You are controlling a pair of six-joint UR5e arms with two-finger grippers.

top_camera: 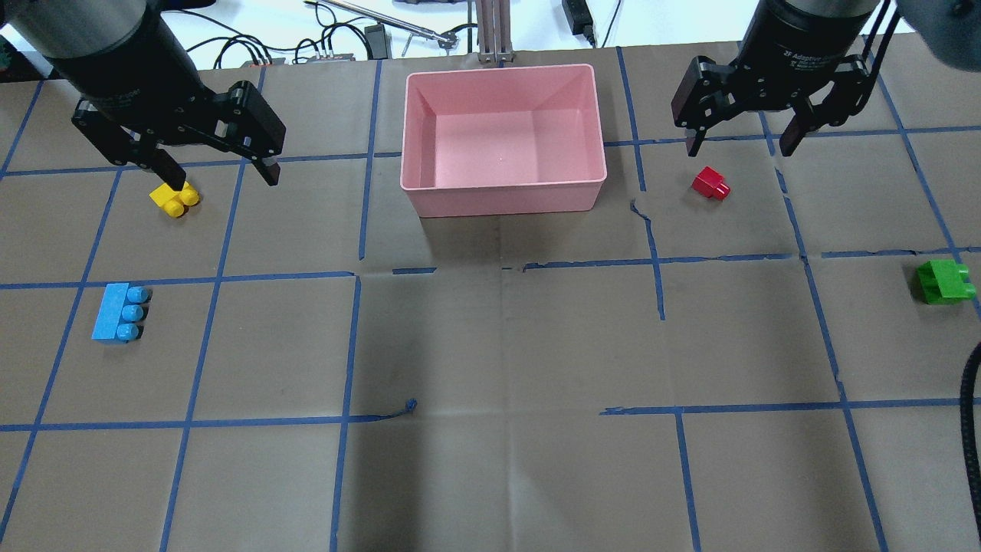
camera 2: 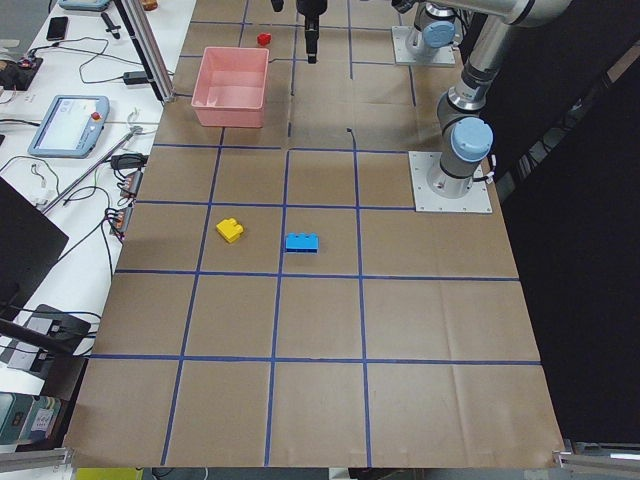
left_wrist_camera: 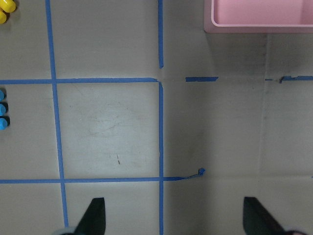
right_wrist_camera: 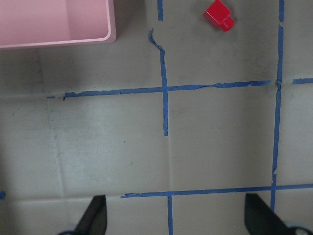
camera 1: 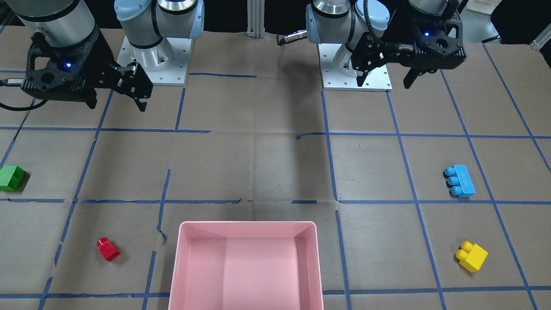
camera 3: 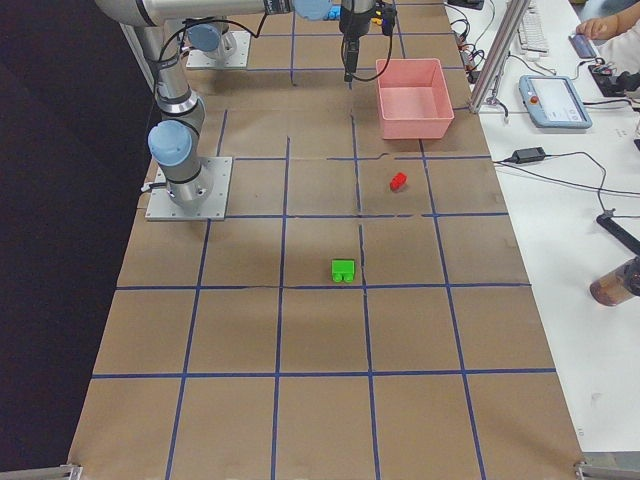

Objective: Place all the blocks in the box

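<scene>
The pink box (top_camera: 502,193) stands empty at the far middle of the table. All the blocks lie outside it on the brown paper. The yellow block (top_camera: 174,199) and the light-blue block (top_camera: 119,313) lie on the left side. The red block (top_camera: 710,183) and the green block (top_camera: 945,282) lie on the right side. My left gripper (top_camera: 224,178) hangs open and empty above the table, close to the yellow block in the overhead view. My right gripper (top_camera: 739,147) hangs open and empty, high up and well short of the red block.
Blue tape lines grid the table (top_camera: 490,345). The arm bases (camera 1: 355,71) sit at the robot's edge. A side bench beyond the box holds cables and a pendant (camera 2: 68,122). A metal post (top_camera: 490,31) stands behind the box.
</scene>
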